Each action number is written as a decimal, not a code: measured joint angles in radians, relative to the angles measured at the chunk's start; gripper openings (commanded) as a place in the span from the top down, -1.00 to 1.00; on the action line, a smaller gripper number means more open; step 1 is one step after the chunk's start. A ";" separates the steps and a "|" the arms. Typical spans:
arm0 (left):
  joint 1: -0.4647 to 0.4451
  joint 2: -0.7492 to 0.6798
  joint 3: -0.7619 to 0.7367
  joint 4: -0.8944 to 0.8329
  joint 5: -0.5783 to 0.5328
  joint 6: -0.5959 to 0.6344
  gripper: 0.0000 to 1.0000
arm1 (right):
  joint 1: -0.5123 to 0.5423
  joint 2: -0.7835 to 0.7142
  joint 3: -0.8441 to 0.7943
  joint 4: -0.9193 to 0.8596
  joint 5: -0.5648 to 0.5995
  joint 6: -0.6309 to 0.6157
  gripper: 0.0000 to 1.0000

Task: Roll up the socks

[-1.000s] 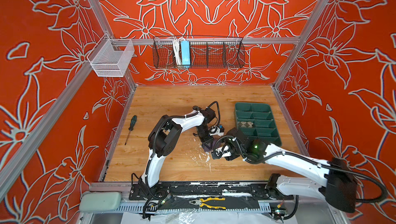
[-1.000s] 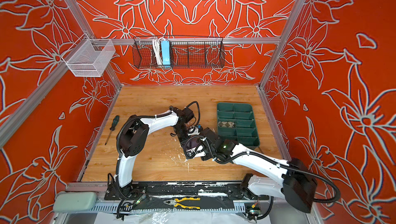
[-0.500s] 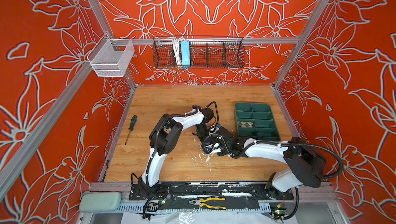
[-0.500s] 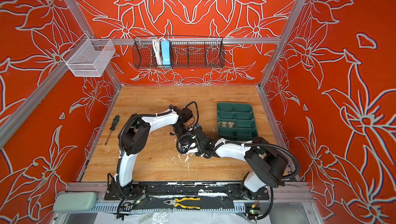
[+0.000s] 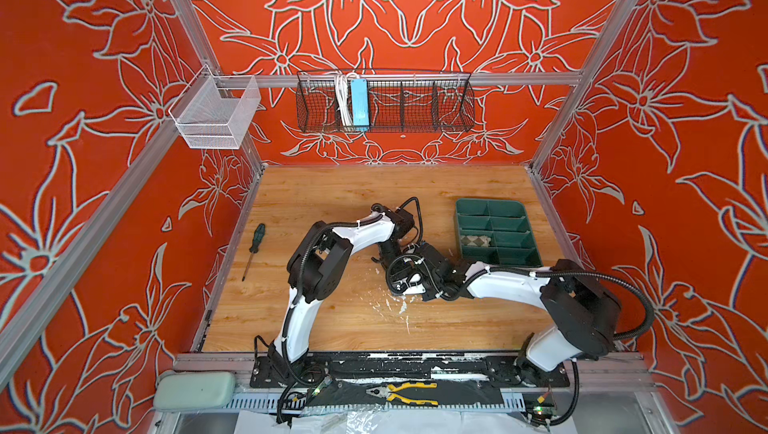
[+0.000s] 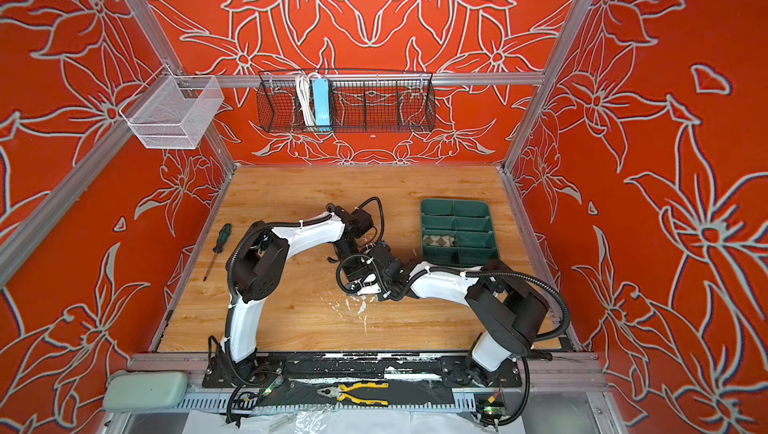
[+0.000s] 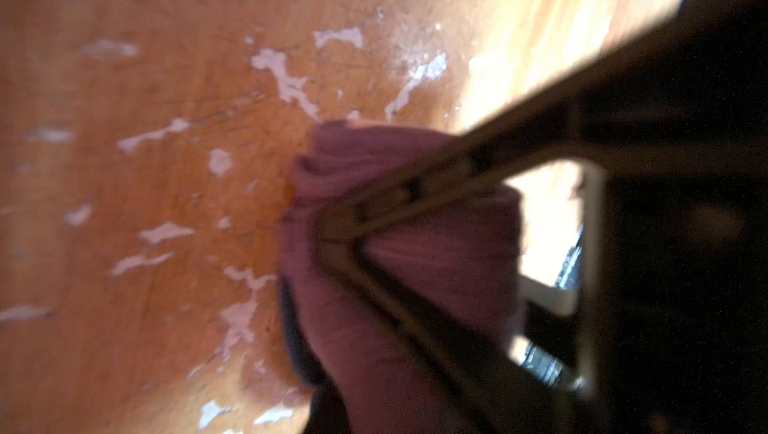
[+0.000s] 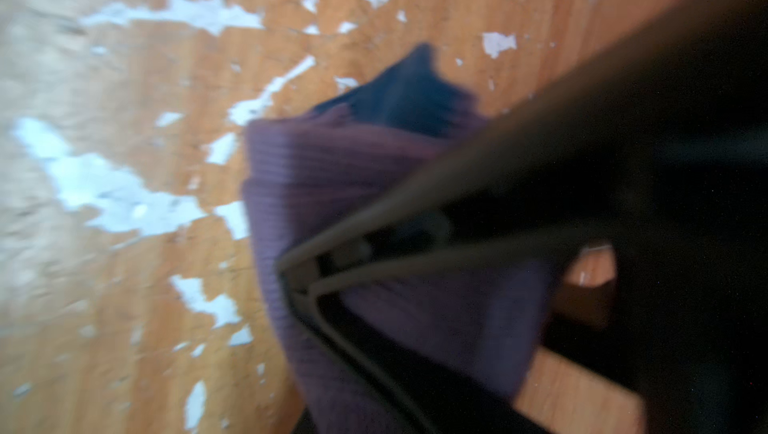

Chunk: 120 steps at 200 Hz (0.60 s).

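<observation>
Right wrist view — right gripper (image 8: 293, 276) pinched closed on the ribbed purple sock (image 8: 332, 170), bunched around its tips on the wooden table (image 8: 124, 307); left gripper (image 7: 328, 239) likewise nipped the same sock, tips together.

Two slim arms, same build: left arm (image 5: 365, 232) and right arm (image 5: 505, 286), white shells on the long links, chunky black housings at the joints. Black ribbed cable hose (image 5: 638, 293) looped along each, white zip ties. Left gripper (image 7: 328, 239) and right gripper (image 8: 291, 276) thin, dark, frame-like, blurry tbh.
</observation>
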 measured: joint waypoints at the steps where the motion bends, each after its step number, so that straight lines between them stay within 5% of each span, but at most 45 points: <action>1: 0.000 -0.004 -0.004 0.003 0.000 0.000 0.21 | 0.001 -0.002 0.001 -0.003 -0.001 0.002 1.00; 120: 0.009 -0.450 -0.296 0.330 -0.122 -0.093 -0.17 | 0.011 -0.209 0.009 -0.356 -0.050 0.238 1.00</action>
